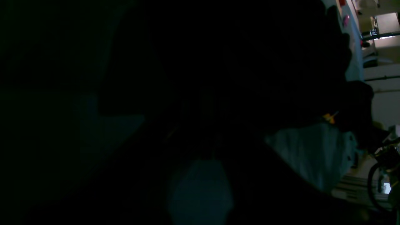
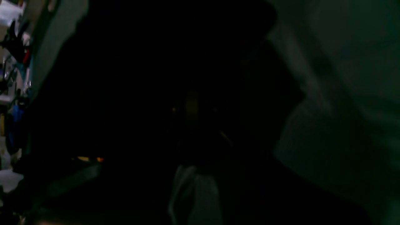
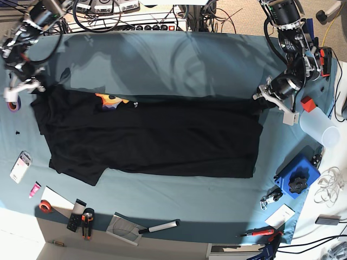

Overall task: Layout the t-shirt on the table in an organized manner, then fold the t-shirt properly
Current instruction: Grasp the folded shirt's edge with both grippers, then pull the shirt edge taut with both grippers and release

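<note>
The black t-shirt point(image 3: 162, 141) lies spread wide across the teal table point(image 3: 190, 59), with a bit of its orange graphic point(image 3: 108, 100) showing near the top left. My left gripper point(image 3: 265, 99) sits at the shirt's upper right corner and my right gripper point(image 3: 33, 89) at its upper left corner. Both wrist views are very dark. In each, black t-shirt cloth point(image 1: 234, 62) point(image 2: 140, 78) fills the frame, and the fingers seem to meet in it at my left gripper point(image 1: 203, 140) and my right gripper point(image 2: 193, 143). Teal table point(image 1: 312, 153) point(image 2: 343, 125) shows beside the cloth.
Right of the shirt are a red cube point(image 3: 308, 103), a translucent cup point(image 3: 320, 127) and a blue box point(image 3: 297, 179). A purple tape roll point(image 3: 13, 104) lies at the left edge. A red tape roll point(image 3: 46, 206), hand tools point(image 3: 84, 222) and a white tube point(image 3: 160, 226) line the front edge.
</note>
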`<move>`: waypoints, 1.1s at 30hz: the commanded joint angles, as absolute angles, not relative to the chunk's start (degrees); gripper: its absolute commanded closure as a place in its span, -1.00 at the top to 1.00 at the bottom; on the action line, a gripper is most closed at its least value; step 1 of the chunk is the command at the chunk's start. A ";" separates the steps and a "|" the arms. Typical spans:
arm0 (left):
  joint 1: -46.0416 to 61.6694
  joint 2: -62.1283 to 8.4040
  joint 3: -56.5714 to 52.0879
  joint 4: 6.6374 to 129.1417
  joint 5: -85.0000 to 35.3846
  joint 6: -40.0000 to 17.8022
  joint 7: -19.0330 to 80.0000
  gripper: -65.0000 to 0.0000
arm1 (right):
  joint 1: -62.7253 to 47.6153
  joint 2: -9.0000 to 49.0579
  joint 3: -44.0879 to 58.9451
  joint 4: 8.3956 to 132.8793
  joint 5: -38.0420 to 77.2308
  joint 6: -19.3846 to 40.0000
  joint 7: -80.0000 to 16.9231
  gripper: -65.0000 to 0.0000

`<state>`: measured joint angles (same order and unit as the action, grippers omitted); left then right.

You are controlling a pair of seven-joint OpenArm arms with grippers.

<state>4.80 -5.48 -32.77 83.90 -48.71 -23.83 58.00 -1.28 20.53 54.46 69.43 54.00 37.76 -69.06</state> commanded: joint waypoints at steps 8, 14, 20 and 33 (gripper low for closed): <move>5.23 -5.72 -35.88 87.57 -51.07 -22.59 62.43 -1.00 | -0.82 26.72 59.59 70.50 61.54 38.11 -75.79 -1.00; 5.56 -5.76 -35.88 88.31 -51.09 -22.61 65.32 -1.00 | -1.34 26.98 60.77 70.50 63.83 38.11 -80.00 -1.00; 9.93 -5.76 -35.92 93.54 -51.05 -22.61 65.56 -1.00 | -4.21 26.98 61.10 70.50 63.86 38.13 -80.00 -1.00; 17.65 -5.76 -37.45 98.61 -51.03 -22.61 65.23 -1.00 | -9.32 27.16 65.69 70.50 63.61 39.62 -80.00 -1.00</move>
<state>17.47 -5.04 -36.80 97.65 -51.42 -22.79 65.84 -9.54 25.19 65.01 69.43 62.48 39.29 -81.95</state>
